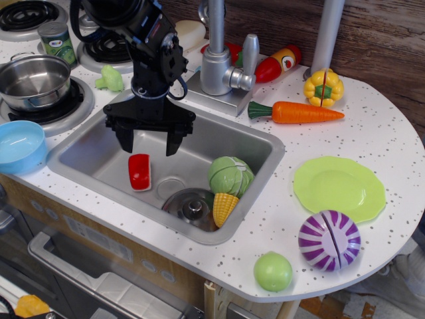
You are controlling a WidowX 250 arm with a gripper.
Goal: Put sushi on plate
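One arm was in view, working over a speckled white counter (372, 126) that filled most of the frame. Largest fixture after that: the steel sink (99, 156), left of centre. The lime-green plate (339, 188) lay at right of centre on the counter, bare, nothing resting on it.

The black gripper (149, 141) hung over the upper-left part of the sink, fingers pointing down and spread wide, nothing between them. Its tips stood just above the sushi (139, 171) and apart from it; no contact visible.

Inside the sink, lower right corner: a green cabbage (230, 176), a pot lid (189, 207) and a yellow corn piece (224, 207), clustered together. The sushi lay on the sink floor to their left, red top showing, clear of all three.

Smaller items on the counter: a purple striped ball (329, 240) and a small green ball (273, 271) at lower right, a carrot (295, 112) and a yellow pepper (324, 87) at upper right. None sat between sink and plate edge in a blocking position, as far as could be judged.

Progress estimate: early. Approach looked about complete; the grasp was not yet made. Left to do: descend, close on the sushi, lift it out of the sink, carry it right across the counter, release on the plate.
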